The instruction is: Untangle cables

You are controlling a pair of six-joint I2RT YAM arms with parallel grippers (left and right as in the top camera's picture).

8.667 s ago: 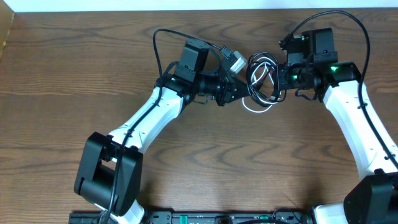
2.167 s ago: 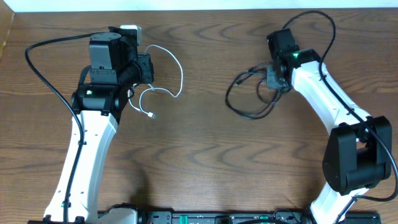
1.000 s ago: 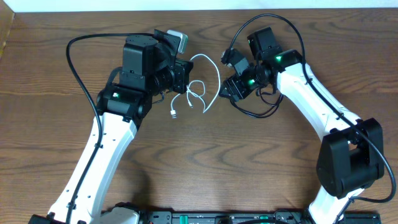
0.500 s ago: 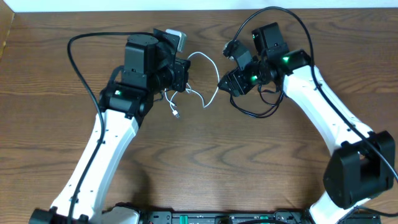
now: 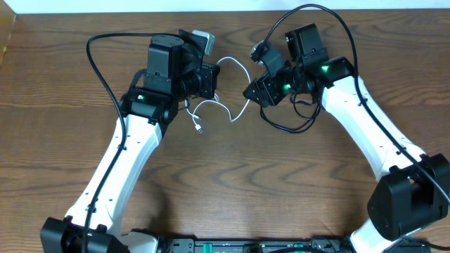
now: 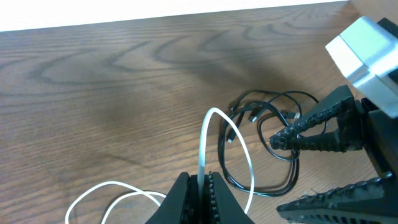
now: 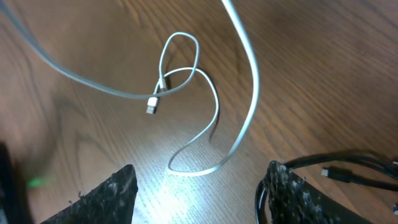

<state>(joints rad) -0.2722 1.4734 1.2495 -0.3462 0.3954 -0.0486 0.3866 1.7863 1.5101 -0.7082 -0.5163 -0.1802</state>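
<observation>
The white cable [image 5: 232, 119] hangs from my left gripper [image 5: 211, 79], which is shut on it; the cord [image 6: 203, 140] rises straight out of the closed jaws [image 6: 200, 186] and arcs over toward the right arm. Its loose loops and small plug [image 5: 199, 129] lie on the wood below. The black cable [image 5: 288, 131] lies coiled on the table under my right arm, apart from the white one. My right gripper [image 5: 252, 91] stands open just right of the white arc. Nothing sits between its fingers [image 7: 106, 199]; the white loop [image 7: 249, 74] lies beyond them and the black cable [image 7: 348, 165] beside the right finger.
Thick black supply wires arch over both arms, one at the left [image 5: 98, 63] and one at the right [image 5: 337, 21]. The table's back edge [image 5: 225, 10] runs close behind both grippers. Bare wood [image 5: 246, 190] spreads toward the front.
My left gripper has moved left and up with the white cable, pulling its loops flatter. The right gripper has moved up and left toward the white arc, its jaws now part open.
</observation>
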